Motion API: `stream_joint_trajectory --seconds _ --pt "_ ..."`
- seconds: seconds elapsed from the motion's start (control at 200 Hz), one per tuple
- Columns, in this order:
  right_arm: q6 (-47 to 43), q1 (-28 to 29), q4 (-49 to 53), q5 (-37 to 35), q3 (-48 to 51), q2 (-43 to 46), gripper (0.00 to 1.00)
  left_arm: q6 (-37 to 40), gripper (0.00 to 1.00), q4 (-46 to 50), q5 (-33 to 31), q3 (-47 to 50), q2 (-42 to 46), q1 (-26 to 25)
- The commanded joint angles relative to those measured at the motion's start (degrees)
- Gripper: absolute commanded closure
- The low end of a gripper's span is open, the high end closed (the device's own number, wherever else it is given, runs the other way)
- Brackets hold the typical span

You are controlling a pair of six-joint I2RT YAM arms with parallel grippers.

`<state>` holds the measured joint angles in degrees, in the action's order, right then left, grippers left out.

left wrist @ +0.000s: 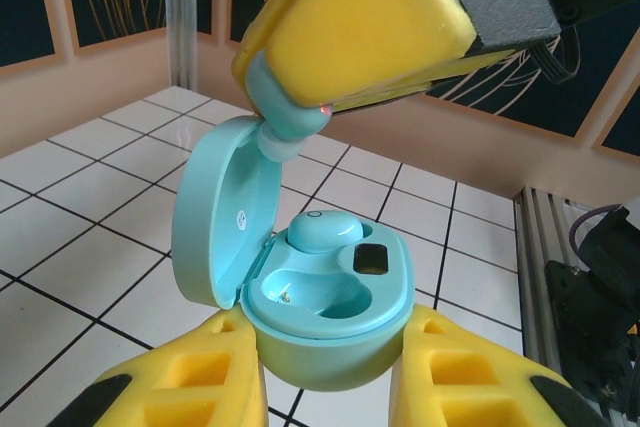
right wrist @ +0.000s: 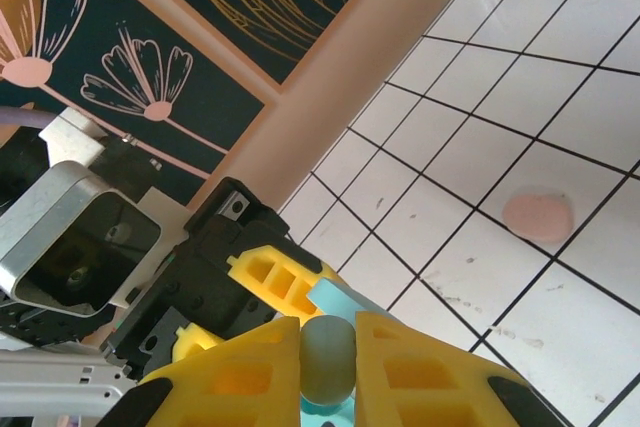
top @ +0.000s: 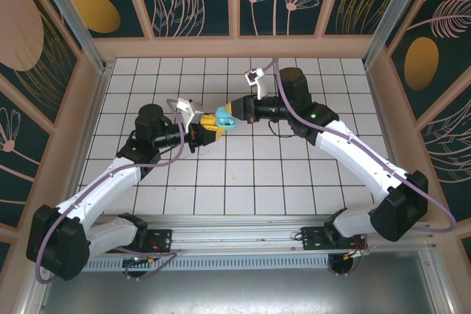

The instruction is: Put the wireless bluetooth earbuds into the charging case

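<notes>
Teal earbud (left wrist: 322,231) sat in its slot of the open charging case (left wrist: 330,312), which the left tool (left wrist: 330,382) clamped by its sides above the table (left wrist: 80,207). The right tool (right wrist: 328,347), nearly closed, pinched the second teal earbud (left wrist: 290,124) just over the case, whose other slot was not yet filled.

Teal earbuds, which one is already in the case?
The earbud seated in the open teal case; the other earbud is pinched by the right gripper above the lid.
</notes>
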<state>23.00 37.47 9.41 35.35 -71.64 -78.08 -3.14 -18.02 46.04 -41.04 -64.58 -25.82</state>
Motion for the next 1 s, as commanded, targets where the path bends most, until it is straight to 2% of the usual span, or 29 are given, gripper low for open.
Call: stream_joint_trajectory --seconds 0.0,0.51,0.991 --pt "1.3 1.3 -2.7 -0.3 1.2 -0.5 0.84 -0.8 1.00 -3.9 1.2 -0.9 0.9 -0.3" --pt "5.3 3.1 -5.2 1.2 3.3 0.7 0.84 -1.1 1.00 -4.7 0.2 -0.9 0.9 -0.3" --pt "6.2 5.0 0.4 -0.7 -0.1 -0.6 0.83 -0.4 1.00 -5.1 -1.3 -1.0 0.1 -0.2"
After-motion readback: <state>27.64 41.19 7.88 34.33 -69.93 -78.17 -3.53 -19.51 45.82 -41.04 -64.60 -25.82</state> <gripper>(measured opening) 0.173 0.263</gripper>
